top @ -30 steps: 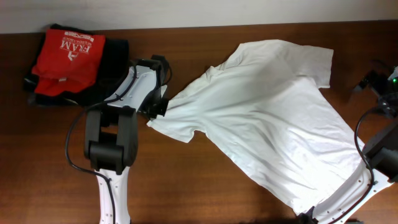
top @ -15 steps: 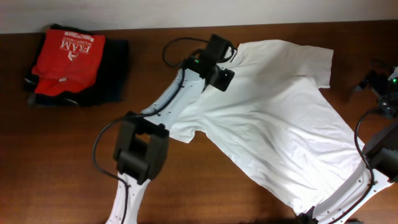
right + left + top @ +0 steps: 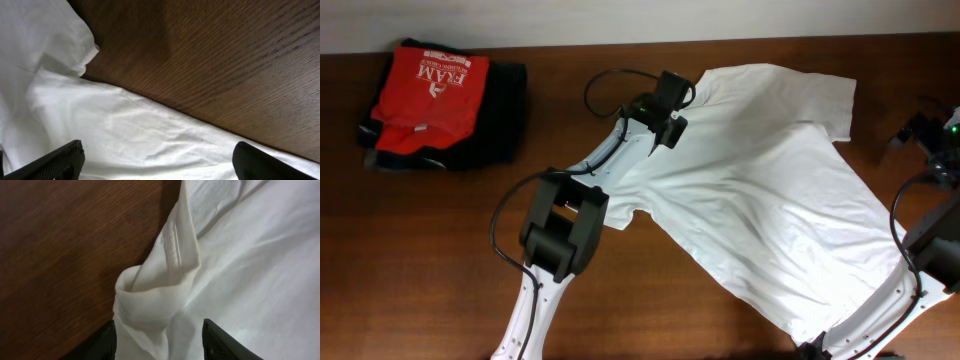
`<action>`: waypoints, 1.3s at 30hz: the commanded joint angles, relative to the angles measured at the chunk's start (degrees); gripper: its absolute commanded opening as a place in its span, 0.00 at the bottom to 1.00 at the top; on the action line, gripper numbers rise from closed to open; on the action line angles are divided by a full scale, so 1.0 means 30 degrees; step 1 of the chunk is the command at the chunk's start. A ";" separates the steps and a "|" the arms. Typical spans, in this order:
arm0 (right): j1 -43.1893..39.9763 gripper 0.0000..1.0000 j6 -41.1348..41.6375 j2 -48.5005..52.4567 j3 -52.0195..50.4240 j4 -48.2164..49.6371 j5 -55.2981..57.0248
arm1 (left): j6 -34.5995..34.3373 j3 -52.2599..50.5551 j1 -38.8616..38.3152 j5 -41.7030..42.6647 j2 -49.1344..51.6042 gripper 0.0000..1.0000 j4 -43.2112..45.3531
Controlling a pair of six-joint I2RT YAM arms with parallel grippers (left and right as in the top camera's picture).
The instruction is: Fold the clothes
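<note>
**Task item.** The white T-shirt (image 3: 770,190) is spread flat on the brown tabletop (image 3: 420,250). It is laid diagonally from the upper centre to the lower right corner.

**Left claw.** The left claw (image 3: 160,341) is positioned over the upper left edge of the shirt, where the cloth meets bare wood. Its fingers (image 3: 107,341) are held apart. A bunched, stitched fold of the shirt is raised between them and touches the left finger. No clamp on the fold is seen.

**Right claw.** The right claw (image 3: 157,161) is held wide apart above the shirt's edge at the far right side of the tabletop. Nothing is gripped.

**Change from one second earlier.** The left arm was then folded back, with its claw at the shirt's left sleeve. It is now stretched out to the shirt's top edge. The sleeve has been released and lies about where it was. The right arm and the pile at upper left are unchanged.

**Legible writing.** A folded red shirt (image 3: 425,90) is stacked on dark garments (image 3: 495,110) at the upper left. White lettering "FRAM" can be read on it.
</note>
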 commanded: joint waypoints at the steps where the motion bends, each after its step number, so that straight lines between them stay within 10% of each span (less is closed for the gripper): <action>1: 0.0066 0.98 0.0029 -0.0182 0.0240 -0.0015 0.0029 | 0.0248 -0.0007 0.0066 -0.0350 0.0131 0.43 0.0204; 9: 0.0066 0.98 0.0029 -0.0182 0.0240 -0.0015 0.0036 | 0.0240 -0.0007 0.0066 -0.0350 0.0291 0.29 0.0182; 14: 0.0066 0.98 0.0029 -0.0182 0.0240 -0.0015 0.0029 | 0.0233 0.0051 0.0189 -0.2222 0.0765 0.01 0.0619; 28: 0.0066 0.98 0.0029 -0.0182 0.0240 -0.0015 0.0029 | 0.0182 0.1537 0.4561 -0.2667 0.0597 0.01 0.0015; 30: 0.0066 0.98 0.0029 -0.0182 0.0240 -0.0015 0.0029 | 0.0197 0.1654 0.4881 -0.2368 -0.0539 0.13 -0.0699; 31: 0.0066 0.98 0.0029 -0.0182 0.0240 -0.0015 0.0029 | 0.0488 0.1654 0.5034 -0.0882 -0.1450 0.52 -0.1683; 32: 0.0066 0.98 0.0029 -0.0182 0.0240 -0.0015 0.0029 | 0.1282 0.1654 0.5202 0.1603 -0.2426 0.60 -0.3038; 34: 0.0066 0.98 0.0029 -0.0182 0.0240 -0.0015 0.0029 | 0.1625 0.1654 0.5442 0.8692 -0.3563 0.63 -0.5537; 39: 0.0066 0.98 0.0029 -0.0182 0.0240 -0.0015 0.0029 | 0.1625 0.1457 0.5253 0.8371 -0.2120 0.57 -0.8065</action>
